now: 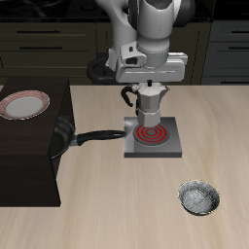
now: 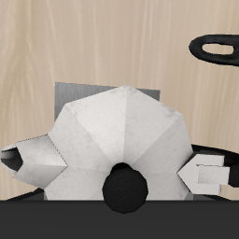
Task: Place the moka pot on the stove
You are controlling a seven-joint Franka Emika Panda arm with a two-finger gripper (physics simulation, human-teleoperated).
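1. Exterior view: the step in hand looks like the final lowering. The gripper [image 1: 148, 86], upper centre of the frame, is closed on the top of the moka pot [image 1: 147, 103]. The pot hangs upright directly beneath the fingers, over the back part of the stove [image 1: 156, 137]. Whether its base already touches the plate cannot be told. A frying pan [image 1: 68, 136] lies to the left, its handle reaching almost to the stove's edge. A speckled bowl [image 1: 199, 198] sits lower right, well apart.

2. Wrist view: the pot's faceted top [image 2: 117, 131] and black lid knob [image 2: 125, 184] fill the frame between the fingers [image 2: 207, 175], with the grey plate [image 2: 70, 93] showing just beyond. The pan handle's end [image 2: 217, 49] is also visible.

3. The next move probably calls for settling the pot squarely on the coils, then opening.
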